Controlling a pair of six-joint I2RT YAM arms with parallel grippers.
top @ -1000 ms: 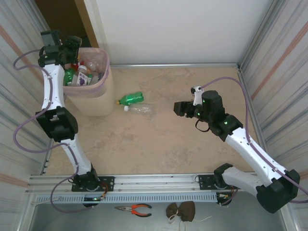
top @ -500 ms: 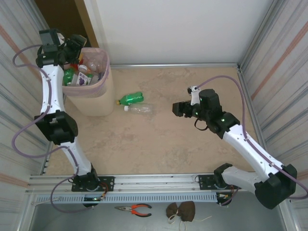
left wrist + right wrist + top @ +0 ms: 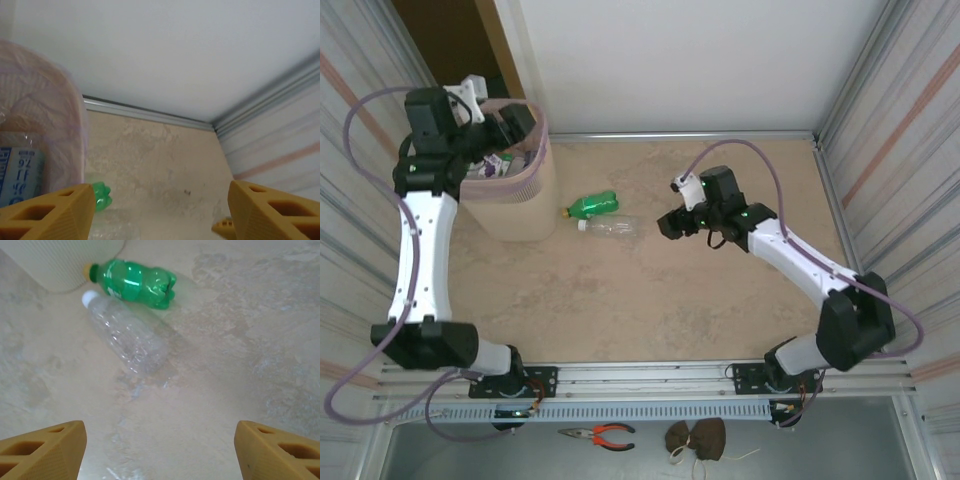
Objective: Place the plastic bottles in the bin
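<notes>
The pink mesh bin point(image 3: 532, 185) stands at the table's back left, with several bottles point(image 3: 493, 162) inside it. My left gripper point(image 3: 518, 124) hangs open and empty over the bin's right side. Its wrist view shows the bin's wall point(image 3: 55, 115), a blue-labelled bottle point(image 3: 14, 175) inside and the open gripper point(image 3: 160, 212). On the table lie a green bottle point(image 3: 593, 205) with a yellow cap and a clear bottle point(image 3: 611, 227) with a white cap. My right gripper point(image 3: 666, 225) is open just right of them. Its wrist view shows the green bottle point(image 3: 136, 287) and clear bottle point(image 3: 129, 337) ahead of the open gripper point(image 3: 160, 450).
The bin's cream lower body point(image 3: 65, 260) touches the green bottle's cap end. Ribbed metal walls close in both sides, a white wall the back. Pliers point(image 3: 601, 434) and a brown cloth point(image 3: 697, 437) lie below the front rail point(image 3: 640, 378).
My left gripper has swung right across the bin's top and opened wider. My right gripper has moved left, closer to the two bottles on the table.
</notes>
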